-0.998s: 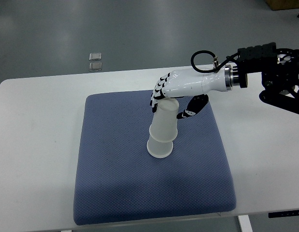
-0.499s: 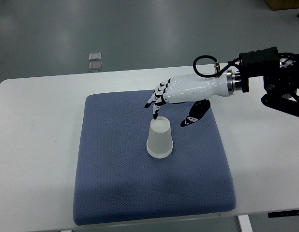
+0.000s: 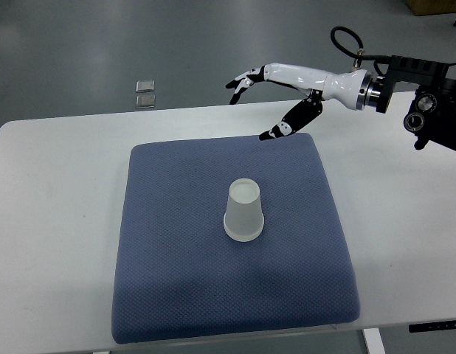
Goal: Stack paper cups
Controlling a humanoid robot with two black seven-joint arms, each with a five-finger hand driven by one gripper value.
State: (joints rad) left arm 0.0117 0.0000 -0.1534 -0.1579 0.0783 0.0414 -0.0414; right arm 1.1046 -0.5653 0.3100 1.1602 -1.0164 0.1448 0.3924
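Observation:
A stack of translucent white paper cups (image 3: 244, 211) stands upside down near the middle of the blue mat (image 3: 176, 280). My right hand (image 3: 259, 94) comes in from the right edge and is raised above the mat's far edge, well away from the cups. Its fingers are spread and it holds nothing. The thumb (image 3: 291, 122) hangs down below the palm. My left arm is out of view.
The mat lies on a white table (image 3: 58, 221). Two small square tiles (image 3: 145, 93) lie on the grey floor beyond the table's far edge. The right arm's black mount (image 3: 434, 103) is at the right edge.
My right hand set the upper cup down onto the lower one, let go, then lifted up and back toward the far right. The cups now sit nested.

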